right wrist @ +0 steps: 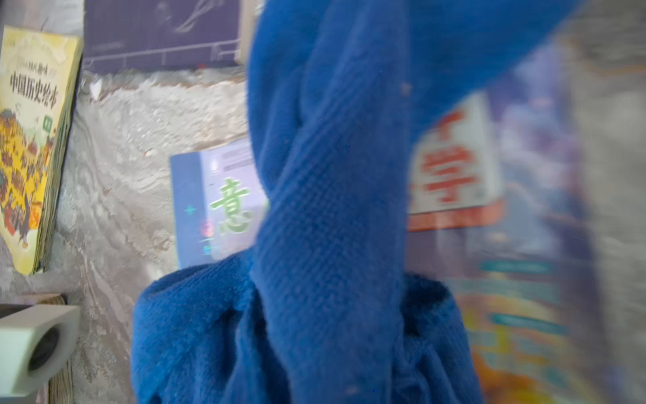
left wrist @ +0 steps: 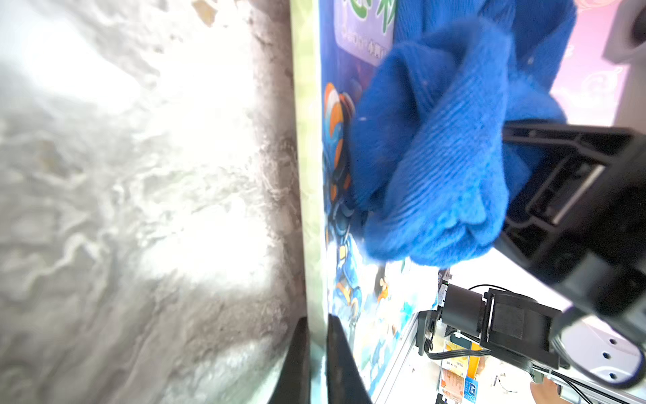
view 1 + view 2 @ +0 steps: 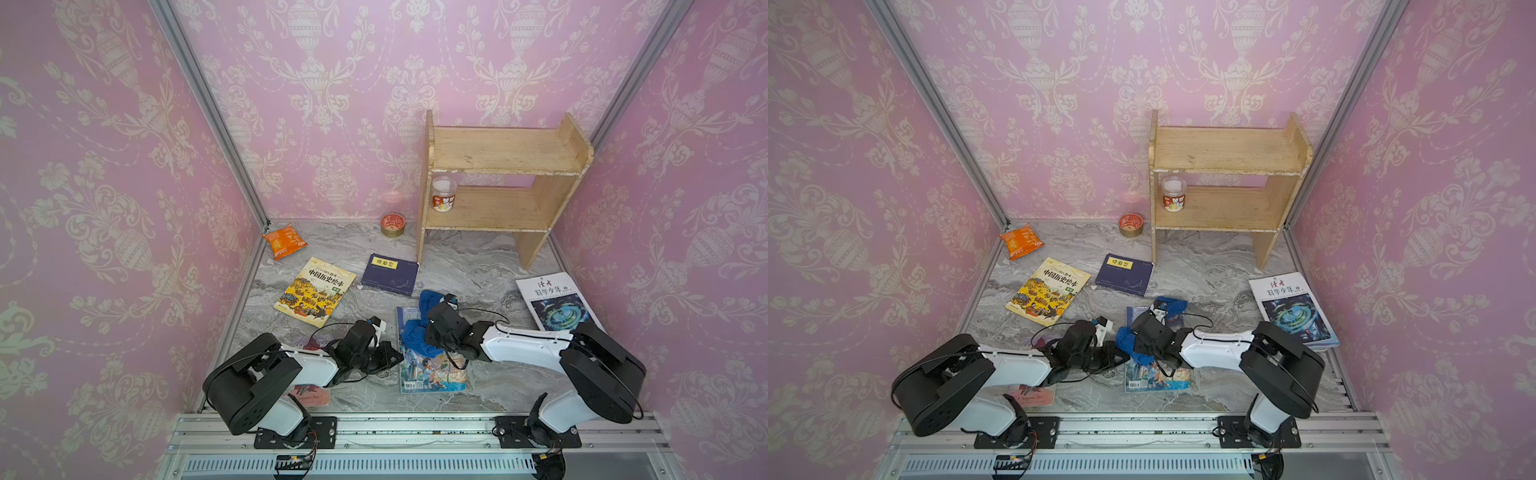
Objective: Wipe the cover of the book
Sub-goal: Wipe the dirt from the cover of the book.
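The blue illustrated book (image 3: pixel 432 374) lies flat on the marble tabletop (image 3: pixel 478 257) near its front edge, between the two arms. The left gripper (image 2: pixel 316 349) pinches the book's side edge between nearly closed fingers. The right gripper (image 3: pixel 430 332) is clamped on a bunched blue cloth (image 3: pixel 413 334) resting on the cover. Farther back, a wooden shelf (image 3: pixel 498 153) holds a lidded, red-labelled cup (image 3: pixel 443 194) on its lower tier. A round tin (image 3: pixel 392 225) stands just beside the shelf.

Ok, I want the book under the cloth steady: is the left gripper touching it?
Touching. The left wrist view shows the left gripper shut on the edge of the book, one finger on each side, no gap.
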